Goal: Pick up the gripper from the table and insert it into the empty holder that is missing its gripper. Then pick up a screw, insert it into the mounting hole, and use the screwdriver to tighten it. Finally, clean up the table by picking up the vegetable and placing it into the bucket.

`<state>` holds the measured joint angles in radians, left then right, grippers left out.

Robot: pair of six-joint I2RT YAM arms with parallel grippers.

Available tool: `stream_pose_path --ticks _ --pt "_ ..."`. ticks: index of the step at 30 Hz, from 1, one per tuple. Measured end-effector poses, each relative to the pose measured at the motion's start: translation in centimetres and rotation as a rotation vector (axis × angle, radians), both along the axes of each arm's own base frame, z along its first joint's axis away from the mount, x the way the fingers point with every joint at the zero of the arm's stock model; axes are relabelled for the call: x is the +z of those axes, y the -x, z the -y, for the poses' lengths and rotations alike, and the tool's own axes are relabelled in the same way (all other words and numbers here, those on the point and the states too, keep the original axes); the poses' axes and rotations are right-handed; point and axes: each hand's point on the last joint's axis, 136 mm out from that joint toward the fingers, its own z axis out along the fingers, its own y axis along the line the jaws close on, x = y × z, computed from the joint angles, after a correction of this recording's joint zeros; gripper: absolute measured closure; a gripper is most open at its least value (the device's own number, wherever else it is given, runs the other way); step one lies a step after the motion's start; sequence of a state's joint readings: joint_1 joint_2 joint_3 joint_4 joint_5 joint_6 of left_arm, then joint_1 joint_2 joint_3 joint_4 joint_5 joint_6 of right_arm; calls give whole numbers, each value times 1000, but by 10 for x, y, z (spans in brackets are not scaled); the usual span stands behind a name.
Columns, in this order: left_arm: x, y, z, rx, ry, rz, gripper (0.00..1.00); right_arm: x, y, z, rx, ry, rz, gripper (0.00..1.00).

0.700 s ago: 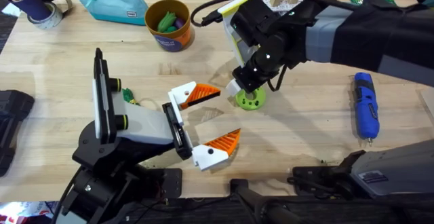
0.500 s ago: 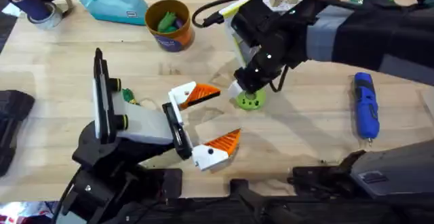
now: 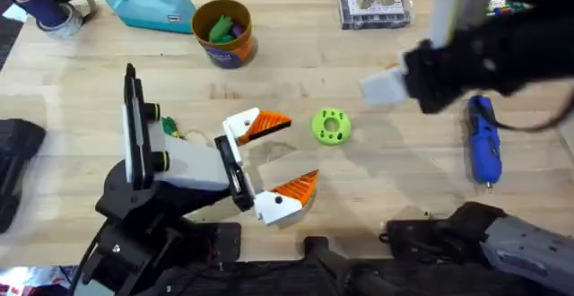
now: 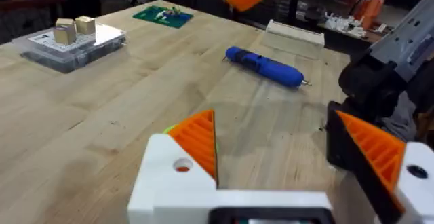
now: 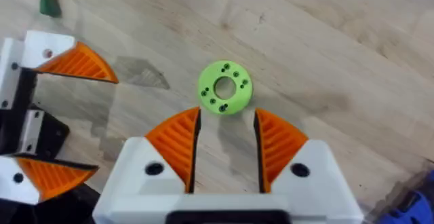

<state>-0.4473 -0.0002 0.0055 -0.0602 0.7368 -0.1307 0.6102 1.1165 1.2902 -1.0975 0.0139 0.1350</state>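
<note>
Two orange fingertips of the right gripper (image 5: 227,125) stand parted and empty, now lifted clear of the lime-green disc (image 3: 331,126) and swung rightward; the screwdriver (image 3: 482,139) lies untouched on the table (image 3: 404,179) nearby; the disc is likely the next pickup.

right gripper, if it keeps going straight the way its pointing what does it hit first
Most likely the green disc, which sits on the table just ahead of the open right gripper, in line with the gap between its fingers. How high the gripper hangs is unclear.
</note>
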Motion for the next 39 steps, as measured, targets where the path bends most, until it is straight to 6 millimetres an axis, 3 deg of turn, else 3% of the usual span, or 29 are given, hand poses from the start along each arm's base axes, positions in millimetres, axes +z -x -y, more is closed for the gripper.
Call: stream_pose_path --ticks 5,9,14,18,23,30,34,36,39 --pt "0 0 0 0 0 0 6 -12 23 17 -41 -37 17 535" --pt "0 0 0 0 0 -1 6 -46 28 20 -71 -67 16 535" --pt "0 0 0 0 0 0 6 -97 22 7 -62 -93 -23 536" --pt "0 0 0 0 0 0 6 -124 17 -1 -41 -81 -57 535" --pt "0 0 0 0 0 0 6 -143 4 -13 -2 -47 -76 535" --pt "0 0 0 0 0 0 6 -173 7 -20 39 31 -148 535" --pt "0 0 0 0 0 0 6 -175 9 -22 57 56 -141 539" --pt "0 0 0 0 0 0 6 -175 9 -23 63 61 -136 608" --pt "0 0 0 0 0 0 6 -176 9 -22 64 67 -132 628"
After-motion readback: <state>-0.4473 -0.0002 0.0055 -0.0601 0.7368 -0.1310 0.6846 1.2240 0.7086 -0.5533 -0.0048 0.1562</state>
